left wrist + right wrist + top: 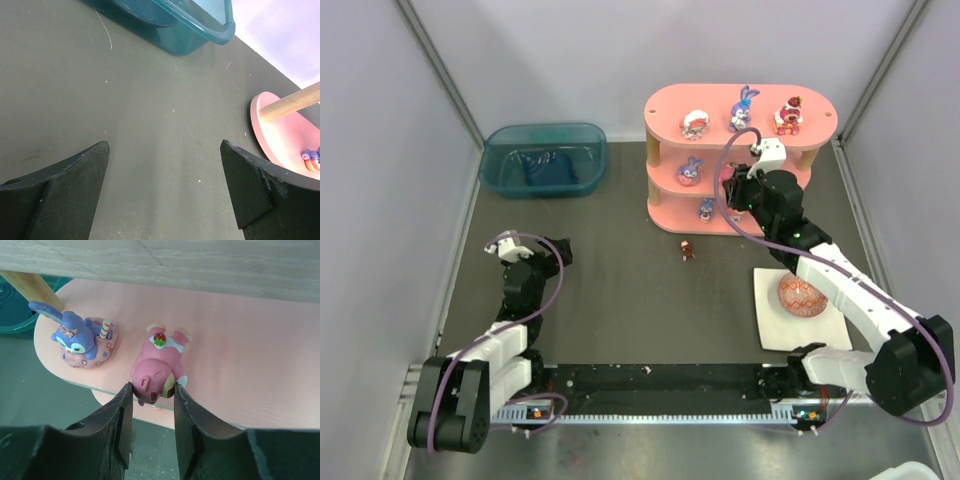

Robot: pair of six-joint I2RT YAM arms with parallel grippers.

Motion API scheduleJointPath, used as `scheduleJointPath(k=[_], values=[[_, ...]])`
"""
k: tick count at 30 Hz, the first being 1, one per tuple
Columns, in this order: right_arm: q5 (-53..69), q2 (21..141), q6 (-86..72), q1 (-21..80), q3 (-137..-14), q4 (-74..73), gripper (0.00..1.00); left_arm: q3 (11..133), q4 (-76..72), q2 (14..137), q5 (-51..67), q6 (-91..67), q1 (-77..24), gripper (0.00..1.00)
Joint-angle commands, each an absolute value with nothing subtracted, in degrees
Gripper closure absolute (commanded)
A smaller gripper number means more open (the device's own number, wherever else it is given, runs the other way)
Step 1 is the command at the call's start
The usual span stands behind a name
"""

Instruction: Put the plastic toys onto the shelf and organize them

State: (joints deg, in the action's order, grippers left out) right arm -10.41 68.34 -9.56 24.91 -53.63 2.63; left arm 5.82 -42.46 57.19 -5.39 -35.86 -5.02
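The pink three-tier shelf (740, 150) stands at the back right. Its top board carries three plastic toys: a pale pink one (696, 122), a purple bunny (744, 108) and a red one (787, 115). My right gripper (152, 386) reaches to the middle board (250, 365) and is shut on the head of a pink figurine (159, 365), which lies tipped at the board's front edge. A purple-blue bunny (80, 340) sits just left of it. A small toy (706, 208) is on the bottom board, and a tiny red one (688, 249) lies on the table. My left gripper (165, 145) hangs open over bare table.
A teal translucent bin (544, 158) stands at the back left. A patterned red-orange egg (802, 296) rests on a white sheet (770, 330) at the right, under my right arm. Grey walls close in both sides.
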Motion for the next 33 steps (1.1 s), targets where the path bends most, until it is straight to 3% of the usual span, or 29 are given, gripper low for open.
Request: scheduleJointPath(k=[1, 33], values=[[-10.98, 68.20, -9.14, 24.08, -53.44, 7.65, 1.00, 6.33, -45.35, 57.13, -5.27, -35.60, -4.83, 0.02], [-10.28, 70.49, -9.58, 22.33, -51.24, 9.14, 1.00, 6.24, -45.35, 56.87, -5.27, -35.60, -4.83, 0.02]])
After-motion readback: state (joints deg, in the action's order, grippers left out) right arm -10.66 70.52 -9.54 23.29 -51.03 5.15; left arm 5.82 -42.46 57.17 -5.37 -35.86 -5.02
